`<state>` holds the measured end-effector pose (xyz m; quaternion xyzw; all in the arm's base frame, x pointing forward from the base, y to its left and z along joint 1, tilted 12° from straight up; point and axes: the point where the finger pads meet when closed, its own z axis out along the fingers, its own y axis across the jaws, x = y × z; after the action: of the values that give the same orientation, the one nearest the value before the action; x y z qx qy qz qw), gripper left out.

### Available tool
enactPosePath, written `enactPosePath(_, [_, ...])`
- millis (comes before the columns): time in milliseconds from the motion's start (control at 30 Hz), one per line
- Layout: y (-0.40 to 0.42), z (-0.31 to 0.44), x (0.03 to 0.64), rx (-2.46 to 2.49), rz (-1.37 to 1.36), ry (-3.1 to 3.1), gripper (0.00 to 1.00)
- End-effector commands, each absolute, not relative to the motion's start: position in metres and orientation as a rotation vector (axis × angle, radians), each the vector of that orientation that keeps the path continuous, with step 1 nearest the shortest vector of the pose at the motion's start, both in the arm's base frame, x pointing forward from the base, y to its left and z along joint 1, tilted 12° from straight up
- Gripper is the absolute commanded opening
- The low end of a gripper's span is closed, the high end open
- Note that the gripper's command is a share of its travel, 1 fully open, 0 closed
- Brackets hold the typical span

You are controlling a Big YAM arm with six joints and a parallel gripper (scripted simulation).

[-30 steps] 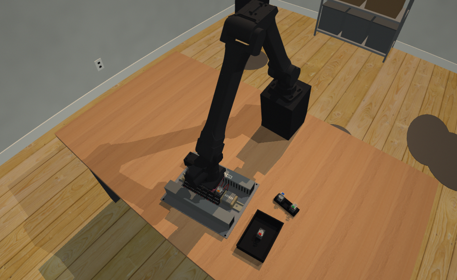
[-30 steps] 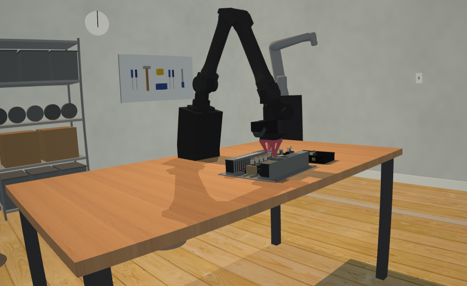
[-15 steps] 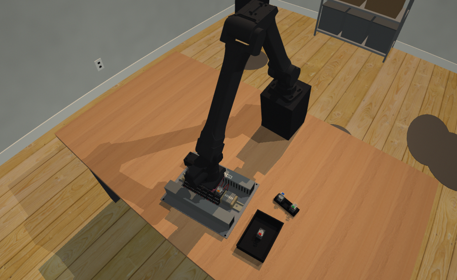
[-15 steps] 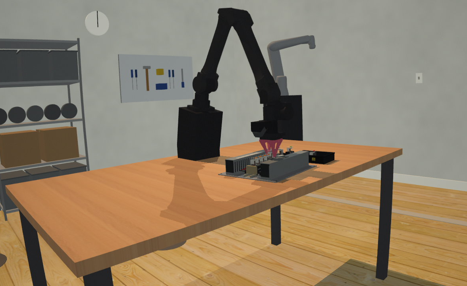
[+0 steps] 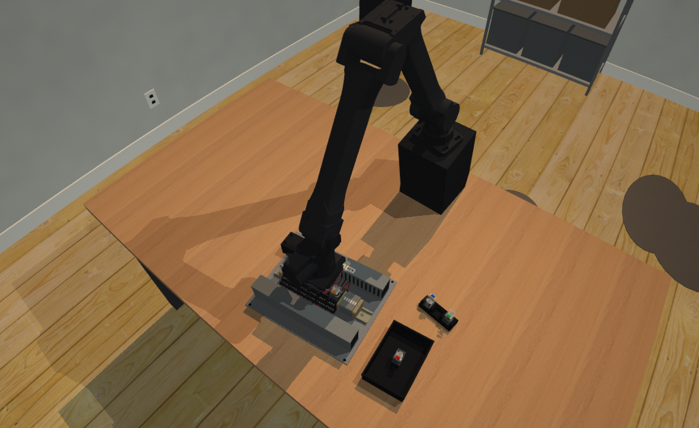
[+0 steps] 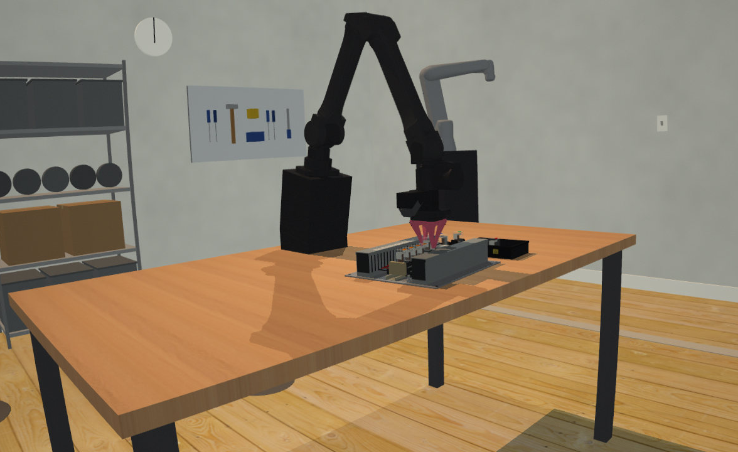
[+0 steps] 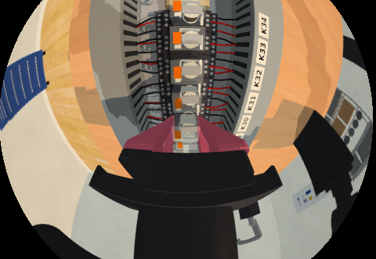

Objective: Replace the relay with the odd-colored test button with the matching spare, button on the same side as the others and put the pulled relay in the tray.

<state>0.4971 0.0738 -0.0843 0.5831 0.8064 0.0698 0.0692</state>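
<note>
A grey panel (image 5: 308, 329) (image 6: 450, 261) carries a row of clear relays (image 7: 187, 40) with orange test buttons on their left side, in sockets labelled K30 to K34. My gripper (image 7: 186, 119) (image 6: 428, 240) reaches down onto the near end of the row and is shut on a relay with an orange button (image 7: 180, 135), in line with the others. I cannot tell if its top is level with theirs. A relay with a red button (image 5: 397, 356) lies in the black tray (image 5: 386, 380) (image 6: 509, 247).
A small black holder (image 5: 438, 312) right of the panel carries a relay with a blue button (image 5: 430, 300) and one with a green button (image 5: 450, 317). The arm's black base block (image 5: 437, 164) stands at the table's back. Wire ducts flank the relay row.
</note>
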Motion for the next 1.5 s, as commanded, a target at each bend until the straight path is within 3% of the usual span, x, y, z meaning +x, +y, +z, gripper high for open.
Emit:
enactPosePath(0, [0.0765, -0.0640, 0.5071, 1.747, 0.248, 2.397, 0.00])
enactPosePath(1467, [0.0766, -0.0636, 0.5060, 1.748, 0.248, 2.397, 0.00])
